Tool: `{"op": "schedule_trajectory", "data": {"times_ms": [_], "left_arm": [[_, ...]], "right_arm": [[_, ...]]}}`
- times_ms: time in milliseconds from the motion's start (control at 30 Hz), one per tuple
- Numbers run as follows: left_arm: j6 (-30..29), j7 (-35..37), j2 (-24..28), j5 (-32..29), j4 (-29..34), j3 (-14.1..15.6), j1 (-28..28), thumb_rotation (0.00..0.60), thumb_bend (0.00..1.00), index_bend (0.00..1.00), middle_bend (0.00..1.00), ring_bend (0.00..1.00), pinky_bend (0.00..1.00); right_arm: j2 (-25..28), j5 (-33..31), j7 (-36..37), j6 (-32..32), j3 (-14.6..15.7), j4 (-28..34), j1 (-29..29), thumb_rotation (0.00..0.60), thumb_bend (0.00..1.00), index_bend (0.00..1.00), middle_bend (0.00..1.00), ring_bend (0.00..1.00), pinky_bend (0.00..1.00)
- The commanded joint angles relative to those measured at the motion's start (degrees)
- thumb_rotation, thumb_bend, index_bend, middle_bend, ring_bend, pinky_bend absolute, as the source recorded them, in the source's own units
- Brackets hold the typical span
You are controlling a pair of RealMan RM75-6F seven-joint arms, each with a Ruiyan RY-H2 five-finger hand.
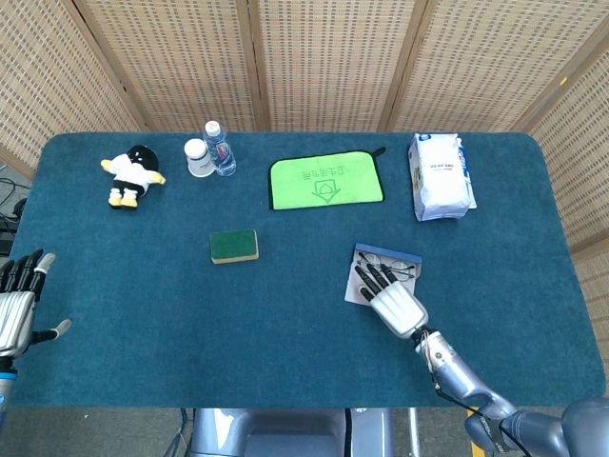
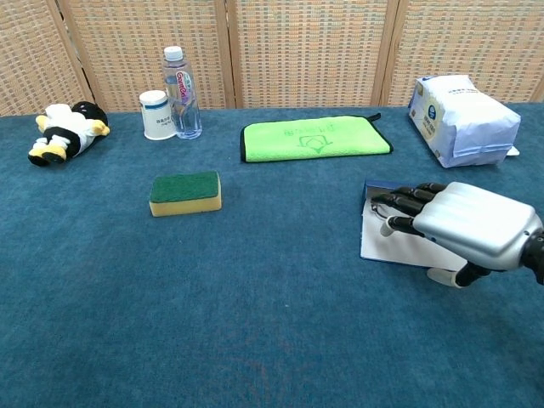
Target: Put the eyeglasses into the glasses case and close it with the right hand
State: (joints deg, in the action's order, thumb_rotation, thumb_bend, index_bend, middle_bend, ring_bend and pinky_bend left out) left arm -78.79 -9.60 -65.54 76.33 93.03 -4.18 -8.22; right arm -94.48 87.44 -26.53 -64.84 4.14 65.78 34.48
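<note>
The glasses case (image 1: 407, 258) lies open right of the table's middle, its white lid flat and its blue edge at the far side. Thin-framed eyeglasses (image 1: 403, 271) lie inside it, mostly hidden by my right hand (image 1: 395, 303). That hand stretches flat over the case (image 2: 381, 245) with its fingers (image 2: 406, 201) straight and apart, their tips near the far blue edge, and nothing shows in its grip. Whether the hand (image 2: 466, 224) touches the eyeglasses I cannot tell. My left hand (image 1: 15, 307) hangs at the table's front left edge, fingers apart and empty.
A green-and-yellow sponge (image 1: 234, 246) lies left of the case. At the back are a green cloth (image 1: 326, 180), a white bag (image 1: 440, 176), a water bottle (image 1: 219, 149), a white cup (image 1: 197, 158) and a penguin plush toy (image 1: 132, 174).
</note>
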Motion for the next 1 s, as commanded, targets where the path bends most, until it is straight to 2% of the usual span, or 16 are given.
{"op": "schedule_trajectory", "data": {"times_ms": [33, 500, 800, 1000], "left_arm": [[0.0, -0.01, -0.02, -0.05, 0.02, -0.02, 0.0, 0.6, 0.0, 0.0, 0.0, 0.0, 0.0], [0.23, -0.31, -0.13, -0.46, 0.0, -0.06, -0.11, 0.6, 0.0, 0.0, 0.0, 0.0, 0.0], [0.34, -0.31, -0.14, -0.44, 0.04, 0.0, -0.18, 0.6, 0.0, 0.0, 0.0, 0.0, 0.0], [0.45, -0.31, -0.12, -0.44, 0.03, 0.06, -0.21, 0.6, 0.0, 0.0, 0.0, 0.0, 0.0]], "right_arm": [[-0.49, 0.47, 0.54, 0.09, -0.18, -0.96, -0.3, 0.6, 0.39, 0.23, 0.0, 0.0, 0.14], [-2.62, 1.87, 2.06, 0.47, -0.75, -5.33, -1.01, 0.6, 0.39, 0.24, 0.0, 0.0, 0.14], [-5.03, 3.87, 4.13, -1.87, -1.19, -10.95, -1.46, 0.6, 0.5, 0.32, 0.0, 0.0, 0.14], [-5.87, 4.86, 6.55, -3.96, -2.01, -13.45, -1.47, 0.6, 0.51, 0.33, 0.0, 0.0, 0.14]]}}
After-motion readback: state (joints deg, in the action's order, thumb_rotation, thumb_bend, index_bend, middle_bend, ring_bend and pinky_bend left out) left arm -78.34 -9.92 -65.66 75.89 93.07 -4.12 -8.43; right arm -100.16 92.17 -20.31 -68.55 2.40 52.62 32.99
